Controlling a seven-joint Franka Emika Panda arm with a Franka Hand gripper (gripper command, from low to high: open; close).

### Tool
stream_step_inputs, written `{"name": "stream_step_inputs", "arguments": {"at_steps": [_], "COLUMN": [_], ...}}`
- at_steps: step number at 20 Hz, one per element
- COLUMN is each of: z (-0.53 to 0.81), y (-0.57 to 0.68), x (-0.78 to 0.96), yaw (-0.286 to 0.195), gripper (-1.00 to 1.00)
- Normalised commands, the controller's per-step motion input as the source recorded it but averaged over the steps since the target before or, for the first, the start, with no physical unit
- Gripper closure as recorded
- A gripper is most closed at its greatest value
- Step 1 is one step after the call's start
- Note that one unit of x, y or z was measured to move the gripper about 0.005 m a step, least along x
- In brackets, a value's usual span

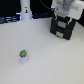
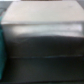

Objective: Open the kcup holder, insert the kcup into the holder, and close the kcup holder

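The kcup holder is a black box standing at the exterior view's right, far side of the white table. My gripper hangs right over its top, the white hand covering the box's upper part. The fingers are too blurred to show whether they are open or shut. The kcup, a tiny white pod with a green top, stands alone on the table towards the exterior view's left, well away from the gripper. In the wrist view the kcup holder fills the picture as a blurred dark box, and no fingers show.
My white base stands behind the table, with dark items along the back edge. A teal shape lies at the wrist view's border.
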Motion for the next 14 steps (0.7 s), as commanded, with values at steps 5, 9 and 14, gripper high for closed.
{"name": "stream_step_inputs", "arguments": {"at_steps": [5,9,14], "z": [0.02,0.14,0.07], "y": [-0.09,-0.35,-0.34], "x": [0.07,0.56,0.66], "yaw": [-0.008,-0.026,-0.035], "gripper": [1.00,1.00,1.00]}}
